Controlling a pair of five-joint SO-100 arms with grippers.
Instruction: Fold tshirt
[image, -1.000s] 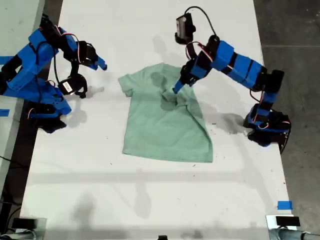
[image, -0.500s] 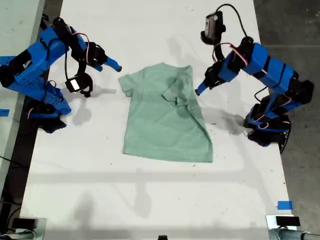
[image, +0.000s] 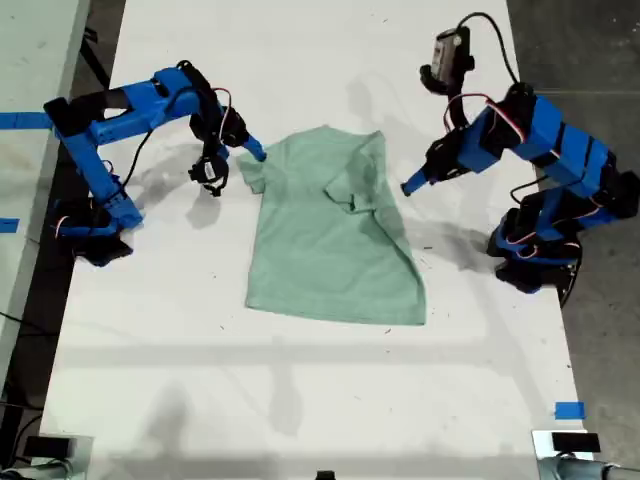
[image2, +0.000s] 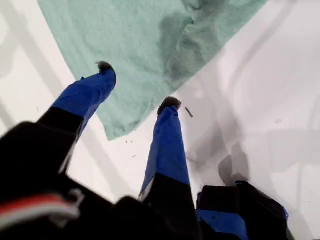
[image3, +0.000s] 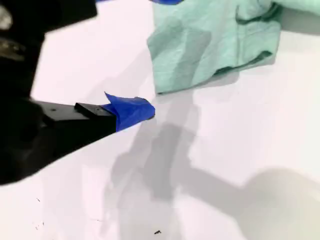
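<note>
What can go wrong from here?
1. My first gripper is open at the tshirt's sleeve edge, one fingertip over cloth and one over the bare table. It may pinch only the hem, or drag the shirt.
2. The folded-in sleeve lies bunched, so later folds could come out uneven.
3. My second gripper hangs close beside that fold and could snag it.

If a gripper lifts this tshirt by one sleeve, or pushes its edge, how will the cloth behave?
The tshirt would probably drape and sag rather than hold its shape: its folded-over sleeve lies in soft creases. It looks thin and light, lying flat on the table, so a push would likely bunch the edge up rather than slide the whole garment.
</note>
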